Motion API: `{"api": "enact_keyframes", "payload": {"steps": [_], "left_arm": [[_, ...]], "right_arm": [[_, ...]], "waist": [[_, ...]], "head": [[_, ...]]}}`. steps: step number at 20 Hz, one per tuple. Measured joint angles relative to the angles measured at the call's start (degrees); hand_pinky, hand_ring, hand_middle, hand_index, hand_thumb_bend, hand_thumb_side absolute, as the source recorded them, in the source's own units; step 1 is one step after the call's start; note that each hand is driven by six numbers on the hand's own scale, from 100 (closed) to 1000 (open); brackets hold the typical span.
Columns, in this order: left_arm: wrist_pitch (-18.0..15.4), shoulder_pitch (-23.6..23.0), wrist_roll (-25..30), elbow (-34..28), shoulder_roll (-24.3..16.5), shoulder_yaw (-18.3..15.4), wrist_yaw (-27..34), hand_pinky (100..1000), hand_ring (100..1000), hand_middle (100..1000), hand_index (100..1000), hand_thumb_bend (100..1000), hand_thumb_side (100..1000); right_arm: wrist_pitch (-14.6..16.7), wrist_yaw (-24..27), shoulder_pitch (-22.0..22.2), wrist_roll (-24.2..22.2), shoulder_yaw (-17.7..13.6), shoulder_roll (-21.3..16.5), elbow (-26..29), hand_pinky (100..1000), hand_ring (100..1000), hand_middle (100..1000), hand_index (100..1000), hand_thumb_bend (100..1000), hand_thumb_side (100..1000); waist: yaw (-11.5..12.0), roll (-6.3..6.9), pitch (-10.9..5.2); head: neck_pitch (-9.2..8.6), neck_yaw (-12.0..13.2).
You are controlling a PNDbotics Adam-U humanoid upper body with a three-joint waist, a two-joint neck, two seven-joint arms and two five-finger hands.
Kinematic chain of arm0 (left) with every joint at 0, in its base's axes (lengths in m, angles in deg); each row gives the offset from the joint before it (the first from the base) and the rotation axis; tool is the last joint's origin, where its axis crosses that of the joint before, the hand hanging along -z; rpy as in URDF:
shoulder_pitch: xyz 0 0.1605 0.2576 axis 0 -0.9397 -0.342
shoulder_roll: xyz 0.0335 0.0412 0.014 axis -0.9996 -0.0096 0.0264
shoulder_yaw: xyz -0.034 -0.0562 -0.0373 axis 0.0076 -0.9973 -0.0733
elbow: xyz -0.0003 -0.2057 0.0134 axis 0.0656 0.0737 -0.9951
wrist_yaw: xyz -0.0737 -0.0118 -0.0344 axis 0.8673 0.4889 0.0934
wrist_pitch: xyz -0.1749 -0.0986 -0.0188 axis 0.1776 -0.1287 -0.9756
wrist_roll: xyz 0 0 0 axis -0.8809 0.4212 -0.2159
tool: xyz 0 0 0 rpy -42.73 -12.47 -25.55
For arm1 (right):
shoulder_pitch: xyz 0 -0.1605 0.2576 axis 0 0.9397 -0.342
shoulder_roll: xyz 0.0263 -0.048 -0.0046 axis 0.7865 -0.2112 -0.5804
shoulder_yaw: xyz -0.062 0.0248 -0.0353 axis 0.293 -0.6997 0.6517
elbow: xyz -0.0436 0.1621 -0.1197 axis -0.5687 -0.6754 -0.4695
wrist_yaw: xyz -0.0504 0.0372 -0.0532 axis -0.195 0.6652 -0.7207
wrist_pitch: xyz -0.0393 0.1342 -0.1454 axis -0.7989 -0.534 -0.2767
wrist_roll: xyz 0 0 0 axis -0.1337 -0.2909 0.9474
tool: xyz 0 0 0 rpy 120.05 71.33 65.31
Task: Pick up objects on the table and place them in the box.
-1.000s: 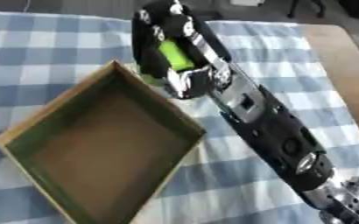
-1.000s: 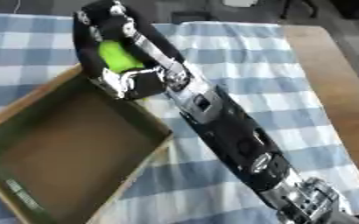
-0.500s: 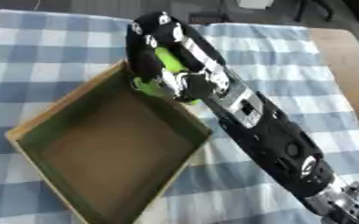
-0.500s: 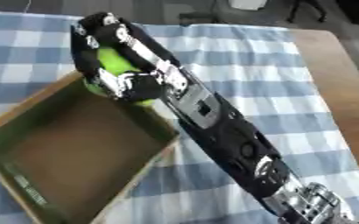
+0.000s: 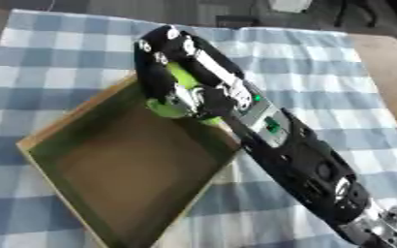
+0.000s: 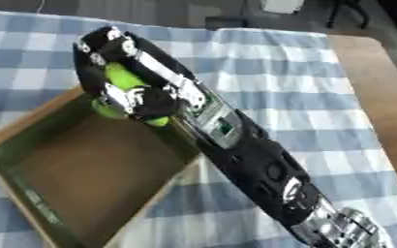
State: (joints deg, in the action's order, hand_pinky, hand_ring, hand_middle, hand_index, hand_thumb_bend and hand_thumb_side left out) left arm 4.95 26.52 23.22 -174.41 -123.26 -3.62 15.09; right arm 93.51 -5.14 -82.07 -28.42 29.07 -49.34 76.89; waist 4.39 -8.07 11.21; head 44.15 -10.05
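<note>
Item: green object (image 5: pixel 181 86), held in the curled fingers of the right robot hand (image 5: pixel 178 77), above the far corner of the box (image 5: pixel 41 145). Step: placing. Next: release inside the box.

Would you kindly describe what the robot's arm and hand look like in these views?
The right hand is black with silver, shiny finger segments. Its forearm is a glossy black casing with small green lights near the wrist and a silver metal joint at the lower end.
</note>
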Motion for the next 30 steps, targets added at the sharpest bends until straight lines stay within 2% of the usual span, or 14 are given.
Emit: {"api": "enact_keyframes", "payload": {"steps": [4,5,6,7,9,11,13,19,20,21,24,28,29,30], "left_arm": [[0.3,0.0,0.3,0.0,0.0,0.0,0.0,468,639,705,799,466,739],[0.4,0.0,0.4,0.0,0.0,0.0,0.1,468,639,705,799,466,739],[0.4,0.0,0.4,0.0,0.0,0.0,0.1,468,639,705,799,466,739],[0.4,0.0,0.4,0.0,0.0,0.0,0.1,465,639,705,799,466,740],[0.5,0.0,0.5,0.0,0.0,0.0,0.1,462,639,705,799,465,737],[0.6,0.0,0.6,0.0,0.0,0.1,0.2,461,639,705,800,467,739],[0.7,0.0,0.6,0.0,0.0,0.1,0.2,457,639,705,800,468,739],[0.9,-0.5,0.9,0.0,0.0,0.2,0.2,429,639,705,803,475,737],[1.0,-0.6,1.0,0.0,0.1,0.2,0.2,429,639,705,803,481,718],[1.1,-0.6,1.0,0.0,0.1,0.2,0.1,426,639,705,803,475,738],[1.2,-0.8,1.1,0.0,0.1,0.2,-0.1,432,639,705,803,475,738],[1.5,-1.1,0.9,0.0,0.1,0.2,-0.2,412,640,705,807,479,736],[1.7,-1.3,1.0,0.0,0.1,0.2,-0.2,391,640,705,810,482,733],[2.0,-1.6,0.9,0.0,0.1,0.2,-0.2,395,640,705,809,482,733]], "right_arm": [[-1.0,1.3,-0.3,-1.0,1.0,0.6,-0.7,100,152,398,333,100,523],[-1.2,1.7,-0.3,-1.2,1.1,0.9,-0.8,100,378,537,534,100,611],[-1.5,2.2,-0.3,-1.5,1.4,1.1,-0.9,181,412,560,561,100,632],[-1.8,2.5,-0.3,-1.8,1.6,1.2,-0.9,554,626,727,732,100,755],[-2.8,2.7,-0.3,-2.8,1.9,1.3,-1.0,819,760,809,806,100,817],[-3.8,2.7,-0.2,-3.8,2.0,1.3,-1.4,879,801,844,841,100,836],[-4.3,2.8,0.1,-4.3,1.6,1.3,-1.8,916,837,865,869,100,859],[-4.6,4.6,0.6,-4.6,-0.8,0.5,-2.3,918,875,894,908,100,875],[-4.8,5.1,0.9,-4.8,-1.2,0.2,-2.2,918,875,894,908,100,954],[-4.9,5.6,1.2,-4.9,-1.5,-0.1,-2.1,912,875,894,911,100,873],[-5.3,7.5,2.6,-5.3,-3.2,-1.3,-1.6,888,870,887,901,100,865],[-5.2,11.5,7.1,-5.2,-7.7,-5.4,1.3,800,873,867,892,100,873],[-4.9,12.3,8.6,-4.9,-9.4,-6.7,2.6,745,860,838,885,100,881],[-4.4,13.3,10.1,-4.4,-11.3,-7.7,4.2,755,863,845,888,100,882]], "waist": [[0.1,-0.01,-0.01],[0.2,-0.01,-0.02],[0.2,-0.01,-0.02],[0.2,-0.02,-0.03],[0.2,-0.02,-0.04],[0.2,-0.02,-0.05],[0.2,-0.02,-0.05],[-0.1,-0.02,-0.05],[-0.2,-0.02,-0.05],[-0.3,-0.02,-0.05],[-0.4,-0.02,-0.05],[-0.5,-0.03,-0.05],[-0.6,-0.03,-0.04],[-0.9,-0.03,-0.04]], "head": [[-0.04,0.0],[-0.05,0.0],[-0.05,0.0],[-0.07,0.1],[-0.14,0.1],[-0.34,0.4],[-0.68,0.5],[-3.07,0.5],[-3.3,0.5],[-3.58,0.5],[-4.05,0.5],[-5.29,0.6],[-5.89,0.7],[-6.61,1.1]]}}
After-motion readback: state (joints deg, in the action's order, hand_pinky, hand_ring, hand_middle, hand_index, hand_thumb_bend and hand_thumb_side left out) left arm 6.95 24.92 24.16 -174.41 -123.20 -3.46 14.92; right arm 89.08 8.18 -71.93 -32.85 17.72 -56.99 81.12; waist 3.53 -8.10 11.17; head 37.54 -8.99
